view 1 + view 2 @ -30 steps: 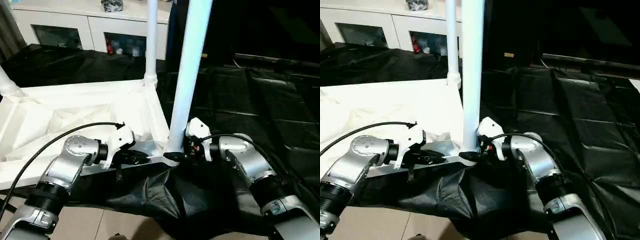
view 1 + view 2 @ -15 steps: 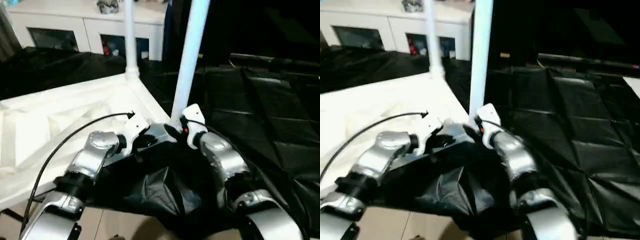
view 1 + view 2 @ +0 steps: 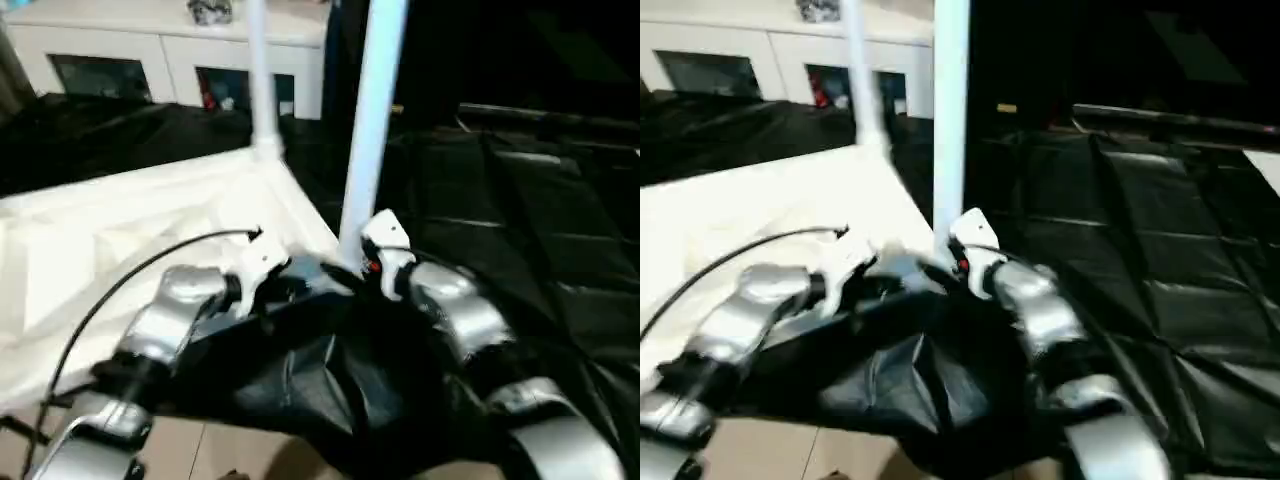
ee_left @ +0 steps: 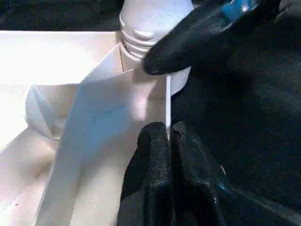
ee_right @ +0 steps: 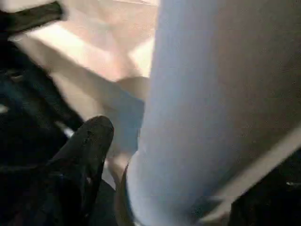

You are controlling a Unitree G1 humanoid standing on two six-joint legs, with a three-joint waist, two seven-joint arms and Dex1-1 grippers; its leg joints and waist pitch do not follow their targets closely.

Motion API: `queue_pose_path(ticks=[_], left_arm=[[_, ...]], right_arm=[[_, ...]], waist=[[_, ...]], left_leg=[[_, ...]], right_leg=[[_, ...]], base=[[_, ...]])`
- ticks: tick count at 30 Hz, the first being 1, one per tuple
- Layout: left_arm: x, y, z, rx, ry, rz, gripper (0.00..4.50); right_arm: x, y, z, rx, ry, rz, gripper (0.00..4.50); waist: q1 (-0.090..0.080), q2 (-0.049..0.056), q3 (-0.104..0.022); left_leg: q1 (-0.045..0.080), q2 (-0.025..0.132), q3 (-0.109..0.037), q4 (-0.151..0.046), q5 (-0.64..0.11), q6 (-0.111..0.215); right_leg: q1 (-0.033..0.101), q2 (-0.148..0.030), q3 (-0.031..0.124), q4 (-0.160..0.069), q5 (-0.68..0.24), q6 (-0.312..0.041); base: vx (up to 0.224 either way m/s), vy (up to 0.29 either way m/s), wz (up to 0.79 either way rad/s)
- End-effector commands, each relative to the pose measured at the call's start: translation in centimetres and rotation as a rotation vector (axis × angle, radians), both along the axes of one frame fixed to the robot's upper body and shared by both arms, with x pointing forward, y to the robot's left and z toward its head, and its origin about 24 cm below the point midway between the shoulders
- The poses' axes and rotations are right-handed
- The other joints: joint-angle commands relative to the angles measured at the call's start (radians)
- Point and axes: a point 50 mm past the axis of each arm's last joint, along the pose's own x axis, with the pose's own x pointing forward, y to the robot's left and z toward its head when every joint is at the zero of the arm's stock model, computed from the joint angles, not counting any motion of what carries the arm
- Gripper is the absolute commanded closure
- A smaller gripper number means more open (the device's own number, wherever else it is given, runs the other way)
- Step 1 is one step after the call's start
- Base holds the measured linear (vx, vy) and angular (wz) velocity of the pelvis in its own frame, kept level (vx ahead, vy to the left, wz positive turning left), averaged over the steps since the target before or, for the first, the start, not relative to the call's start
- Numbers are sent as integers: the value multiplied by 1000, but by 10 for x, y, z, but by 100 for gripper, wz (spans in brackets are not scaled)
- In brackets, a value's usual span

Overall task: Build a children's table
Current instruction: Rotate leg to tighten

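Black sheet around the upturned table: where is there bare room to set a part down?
Free: the black sheet right of the near leg. Crowded: the table's near corner, where both grippers meet.

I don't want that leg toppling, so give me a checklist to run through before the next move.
1. Near leg upright at a corner of the top: ok.
2. Near leg fully seated: cannot tell.
3. Left gripper shut on the top's rim: ok.
4. Right gripper at the near leg's base: ok; its grip: cannot tell.
5. Far leg upright: ok.
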Motion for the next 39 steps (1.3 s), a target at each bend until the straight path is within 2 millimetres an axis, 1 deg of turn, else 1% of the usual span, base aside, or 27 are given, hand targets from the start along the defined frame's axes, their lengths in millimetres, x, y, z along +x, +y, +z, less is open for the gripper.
queue_pose_path(ticks=[1,4,7,8,10,11,12,13,14,16,17,18,19,20,23,27,28,29,30,31,32,34,35,36,37,38,39], left_arm=[[-8,-12,7,-78,-16,-136,450],[-11,-5,8,-72,0,-175,450],[-14,5,9,-59,19,-189,450],[-14,5,10,-58,20,-190,450],[-14,7,11,-57,23,-191,450],[-13,8,12,-58,25,-190,450],[-13,8,12,-57,25,-190,450],[-13,9,13,-57,25,-191,450],[-13,9,13,-55,25,-192,450],[-13,10,13,-55,25,-194,450],[-13,10,13,-54,21,-190,450],[-13,10,13,-56,20,-186,450],[-13,10,13,-57,20,-186,450],[-14,10,13,-60,21,-184,450],[-15,11,13,-64,22,-178,450],[-15,9,11,-61,20,-164,450],[-15,9,11,-61,19,-163,450],[-14,8,11,-57,17,-155,450],[-9,6,11,-46,4,-116,450],[-2,1,11,-42,-17,-66,450],[2,-3,11,-42,-30,-31,450],[4,-5,11,-42,-38,-11,450],[10,-13,11,-43,-56,30,450],[11,-15,11,-42,-60,39,450],[13,-18,11,-40,-65,53,450],[15,-24,11,-44,-70,69,450],[17,-30,10,-47,-73,80,450]], right_arm=[[-5,-3,6,4,0,95,75],[-11,-10,7,1,25,171,75],[-18,-18,7,-35,52,256,75],[-19,-19,7,-40,55,264,75],[-19,-21,8,-38,57,267,100],[-19,-21,7,-40,59,270,100],[-19,-21,7,-46,61,275,111],[-19,-21,7,-52,62,283,120],[-20,-21,6,-60,63,291,120],[-21,-21,6,-64,64,298,141],[-21,-20,6,-63,64,300,148],[-21,-18,7,-47,65,303,163],[-21,-18,7,-45,65,304,170],[-21,-17,7,-38,67,309,170],[-21,-14,6,-41,69,319,179],[-20,-12,4,-19,75,289,180],[-20,-12,4,-18,75,288,181],[-19,-12,3,-7,78,272,181],[-15,-10,1,4,73,198,181],[-7,-7,-3,14,62,74,181],[-3,-5,-5,27,61,-8,181],[0,-4,-6,36,63,-56,182],[5,2,-7,66,67,-160,182],[6,3,-7,72,71,-181,182],[7,5,-8,83,78,-215,182],[10,9,-9,92,79,-282,182],[11,13,-10,101,84,-333,182]], waist=[[1,-1,-59],[4,0,-58],[10,2,-57],[10,0,-57],[10,0,-57],[10,0,-58],[10,-5,-58],[11,-2,-58],[10,-4,-59],[11,-4,-60],[10,-12,-59],[12,-8,-59],[12,-7,-59],[13,-21,-57],[14,-14,-56],[14,-16,-56],[14,-20,-56],[15,-18,-56],[14,-18,-56],[12,-14,-53],[11,-15,-54],[6,-9,-55],[-1,-4,-55],[-2,-6,-55],[-3,-3,-57],[-1,7,-58],[-5,0,-57]], left_leg=[[1,30,-4,-66,-178,53],[4,31,-3,-66,-187,53],[4,31,-3,-67,-203,49],[2,31,-4,-68,-200,46],[3,30,-3,-67,-201,44],[3,30,-4,-67,-201,41],[3,30,-3,-67,-201,41],[3,30,-4,-67,-194,41],[2,31,-4,-67,-191,42],[2,30,-4,-66,-178,45],[1,30,-3,-66,-173,48],[1,30,-4,-66,-169,49],[1,30,-3,-65,-169,50],[-2,29,-4,-66,-167,53],[2,31,-4,-68,-176,45],[1,31,-4,-67,-172,44],[1,30,-3,-67,-171,44],[2,30,-4,-67,-172,43],[2,31,-4,-68,-172,39],[4,29,-4,-69,-183,32],[4,29,-4,-69,-188,26],[6,29,-8,-71,-194,-1],[6,29,-8,-72,-208,-8],[9,29,-6,-71,-214,-8],[7,28,-8,-71,-210,-10],[6,27,-10,-70,-206,-11],[7,27,-6,-70,-200,-11]], right_leg=[[56,-74,61,-73,-207,-176],[53,-72,61,-74,-223,-179],[53,-72,60,-77,-249,-170],[54,-73,60,-76,-251,-170],[52,-73,60,-77,-259,-170],[52,-74,60,-79,-268,-169],[52,-74,60,-79,-270,-168],[52,-74,60,-77,-266,-170],[52,-74,60,-77,-260,-170],[53,-73,60,-74,-240,-174],[53,-72,59,-73,-233,-176],[53,-74,59,-72,-233,-177],[53,-74,60,-73,-233,-176],[55,-75,59,-71,-253,-169],[51,-76,60,-76,-279,-158],[52,-76,60,-74,-259,-164],[51,-75,60,-75,-261,-164],[51,-76,60,-74,-265,-164],[50,-77,61,-74,-264,-165],[48,-76,61,-78,-280,-164],[48,-77,60,-79,-292,-163],[49,-78,60,-78,-303,-160],[49,-76,60,-80,-294,-159],[46,-75,61,-81,-289,-161],[51,-77,61,-78,-273,-165],[53,-77,61,-77,-263,-167],[49,-75,62,-79,-247,-169]], base=[[0,0,0],[0,0,0],[0,0,0],[0,0,0],[0,0,0],[0,0,0],[0,0,0],[0,0,0],[0,0,0],[0,0,0],[0,0,0],[0,0,0],[0,0,0],[0,0,0],[0,0,0],[0,0,0],[0,0,0],[0,0,0],[0,0,0],[0,0,0],[0,0,0],[0,0,0],[0,0,0],[0,0,0],[0,0,0],[0,0,0],[0,0,0]])
